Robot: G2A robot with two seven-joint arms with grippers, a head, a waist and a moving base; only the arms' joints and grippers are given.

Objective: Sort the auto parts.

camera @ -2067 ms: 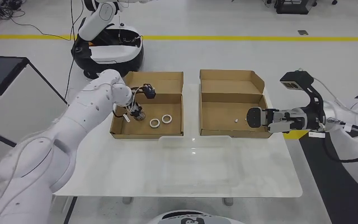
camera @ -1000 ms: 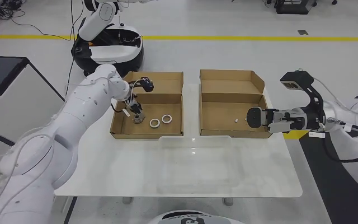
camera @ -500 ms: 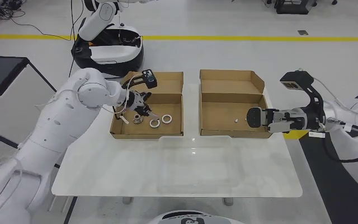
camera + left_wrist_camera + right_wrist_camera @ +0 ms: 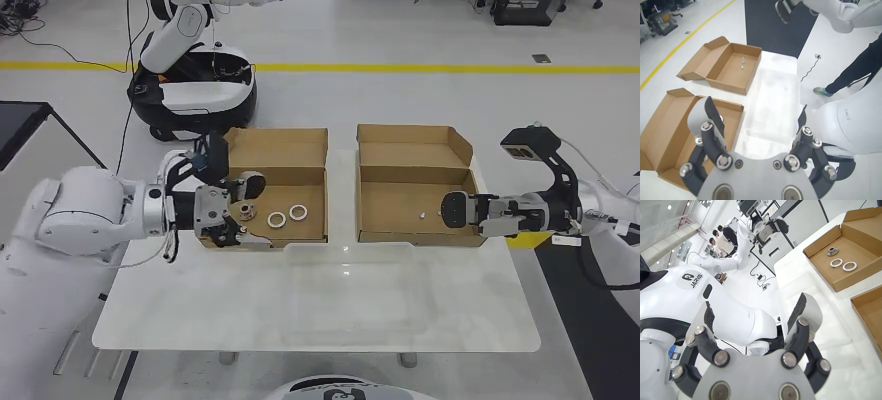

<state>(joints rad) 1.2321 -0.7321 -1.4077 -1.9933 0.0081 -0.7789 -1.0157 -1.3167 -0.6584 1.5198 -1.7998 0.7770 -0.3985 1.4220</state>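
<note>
Parts in the left box (image 4: 300,190): a flanged hub (image 4: 243,210) stands on the cardboard floor near the outer side wall. A first ring (image 4: 276,219) lies flat beside it and a second ring (image 4: 298,211) just beyond that, the two rings close together and apart from the hub.
Parts in the right box (image 4: 400,195): a long bolt (image 4: 743,59) and a short bolt (image 4: 742,67) lie on the floor, near each other but apart.
Left gripper (image 4: 756,102): fingers spread wide and holding nothing. It sits at the outer side of the left box and points across the table, and in the top view the hub lies just beside its fingertips. It is well above the hub and not touching it.
Right gripper (image 4: 754,298): fingers spread apart and empty. It sits level at the outer side of the right box and faces inward, well apart from the short bolt.
Boxes: both are open with lid flaps folded back, side by side on the far half of the table (image 4: 200,310), with a gap between them.
Clear tray (image 4: 350,248): it rests on the table just in front of the two boxes, centred on the gap.
</note>
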